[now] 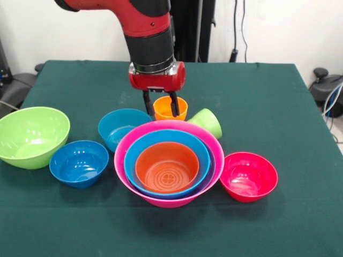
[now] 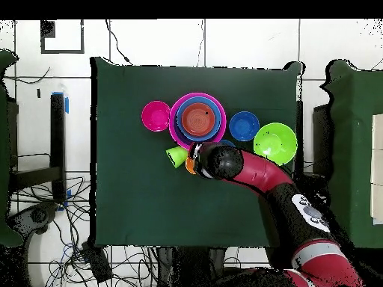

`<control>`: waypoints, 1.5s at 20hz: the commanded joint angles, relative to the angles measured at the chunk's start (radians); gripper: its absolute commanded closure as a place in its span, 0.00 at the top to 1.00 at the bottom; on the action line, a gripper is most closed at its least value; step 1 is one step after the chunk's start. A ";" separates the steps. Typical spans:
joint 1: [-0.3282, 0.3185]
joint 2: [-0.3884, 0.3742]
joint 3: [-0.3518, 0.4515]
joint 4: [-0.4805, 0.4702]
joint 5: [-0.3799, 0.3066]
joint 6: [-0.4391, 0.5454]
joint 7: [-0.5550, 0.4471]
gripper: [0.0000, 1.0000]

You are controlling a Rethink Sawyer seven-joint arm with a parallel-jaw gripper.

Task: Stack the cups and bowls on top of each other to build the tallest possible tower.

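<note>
An orange cup point(image 1: 179, 107) stands upright behind the tower. My gripper point(image 1: 160, 105) hangs open over it, one finger point(image 1: 174, 105) dipped inside the cup and the other outside its left wall. A lime green cup point(image 1: 207, 123) lies on its side just right of the orange one. The tower is a big pink bowl point(image 1: 124, 171) holding a purple, a sky blue point(image 1: 134, 160) and an orange bowl point(image 1: 167, 167). From overhead, the arm covers most of the orange cup point(image 2: 191, 167), and the green cup point(image 2: 176, 155) lies beside the pink bowl point(image 2: 176, 128).
Loose bowls ring the tower: teal point(image 1: 119, 127) behind left, dark blue point(image 1: 79, 162) and large lime green point(image 1: 32, 136) at left, red-pink point(image 1: 248, 175) at right. The green cloth table point(image 1: 268, 107) shows bare at the far right and along the front.
</note>
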 commanded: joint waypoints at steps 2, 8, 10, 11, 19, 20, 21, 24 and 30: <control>-0.011 0.035 0.019 -0.038 -0.069 -0.070 0.036 1.00; -0.017 0.032 0.024 -0.034 -0.085 -0.098 0.036 1.00; -0.025 0.033 0.034 -0.029 -0.098 -0.137 0.039 0.00; -0.021 0.032 0.030 -0.030 -0.097 -0.134 0.044 0.00; 0.013 0.013 0.009 -0.035 -0.069 -0.074 0.072 0.00; 0.013 0.009 0.009 -0.033 -0.067 -0.065 0.071 0.00; 0.014 0.007 0.009 -0.030 -0.066 -0.062 0.071 0.00; 0.010 0.002 0.012 -0.015 -0.065 -0.054 0.069 0.00; 0.006 -0.010 0.020 -0.009 -0.079 -0.047 0.047 1.00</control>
